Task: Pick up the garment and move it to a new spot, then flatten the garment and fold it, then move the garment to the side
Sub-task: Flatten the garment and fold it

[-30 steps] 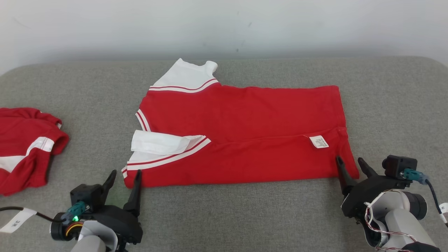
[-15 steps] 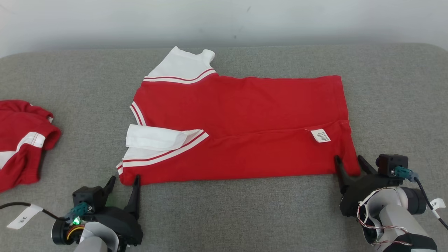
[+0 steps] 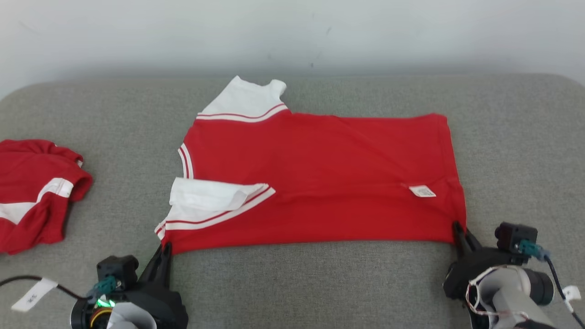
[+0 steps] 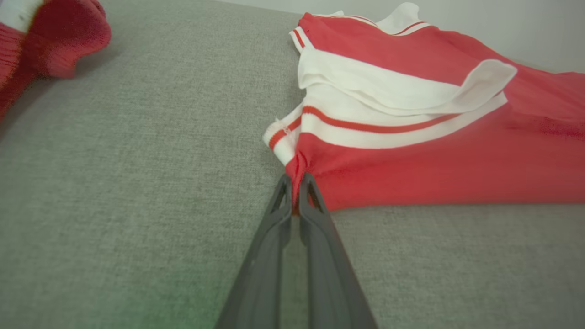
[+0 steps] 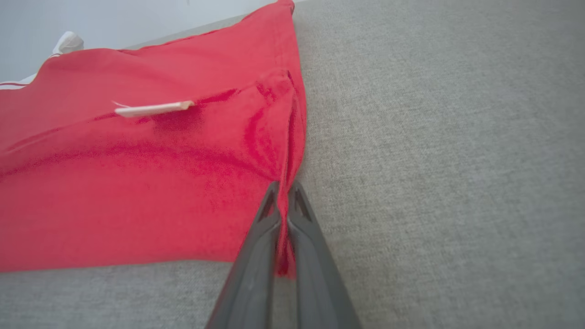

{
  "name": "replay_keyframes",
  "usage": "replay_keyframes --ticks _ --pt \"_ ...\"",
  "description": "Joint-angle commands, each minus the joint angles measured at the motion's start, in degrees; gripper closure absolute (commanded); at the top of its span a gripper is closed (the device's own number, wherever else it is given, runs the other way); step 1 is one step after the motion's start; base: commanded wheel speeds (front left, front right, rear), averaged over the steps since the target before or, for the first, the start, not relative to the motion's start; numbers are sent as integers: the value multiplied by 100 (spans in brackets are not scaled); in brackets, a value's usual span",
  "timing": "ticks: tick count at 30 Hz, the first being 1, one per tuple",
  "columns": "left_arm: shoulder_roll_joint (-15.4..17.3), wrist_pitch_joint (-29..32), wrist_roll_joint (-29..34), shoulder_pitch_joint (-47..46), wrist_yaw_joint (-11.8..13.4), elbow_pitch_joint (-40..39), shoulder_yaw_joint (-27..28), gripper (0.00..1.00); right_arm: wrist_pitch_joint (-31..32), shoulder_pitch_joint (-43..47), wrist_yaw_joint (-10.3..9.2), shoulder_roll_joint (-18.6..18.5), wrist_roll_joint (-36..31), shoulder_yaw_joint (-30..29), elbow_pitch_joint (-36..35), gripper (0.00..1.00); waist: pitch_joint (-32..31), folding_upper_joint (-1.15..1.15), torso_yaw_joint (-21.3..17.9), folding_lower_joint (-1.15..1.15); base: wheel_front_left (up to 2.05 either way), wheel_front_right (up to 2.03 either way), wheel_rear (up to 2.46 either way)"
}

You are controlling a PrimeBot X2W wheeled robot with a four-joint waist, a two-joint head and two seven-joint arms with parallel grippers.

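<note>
The garment [image 3: 320, 178] is a red shirt with white, red-striped sleeves, lying partly folded on the grey cushion, its near edge toward me. My left gripper [image 3: 165, 249] is shut on the garment's near left corner, below the white sleeve; the left wrist view shows red cloth [image 4: 411, 169] pinched at the left gripper [image 4: 296, 177]. My right gripper [image 3: 457, 227] is shut on the near right corner, and the right wrist view shows the hem [image 5: 288, 151] bunched into the right gripper [image 5: 283, 185]. A white label [image 3: 422, 191] lies near that corner.
A second red and white garment [image 3: 32, 192] lies crumpled at the cushion's left edge. The grey cushion [image 3: 311, 283] runs wide on all sides, with bare fabric in front of the shirt and to its right. A pale wall stands behind.
Both grippers closed from open onto the shirt's near corners. The near edge now looks pulled taut and the fold line has flattened. The head camera shifted slightly.
</note>
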Motion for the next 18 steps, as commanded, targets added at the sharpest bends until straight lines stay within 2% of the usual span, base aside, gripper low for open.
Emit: replay_keyframes --ticks 1,9,18 --pt "39 -14 22 202 -25 -105 71 100 -76 227 5 -29 128 30 -16 100 -233 0 37 0 0 0 0" --pt "54 -14 17 1127 -18 -774 166 100 -221 975 5 -202 596 209 -549 100 -650 0 50 0 0 0 0" --pt "-51 -14 -135 2149 -11 -1386 196 100 101 2386 5 -445 1054 255 -1670 100 -869 0 109 0 0 0 0"
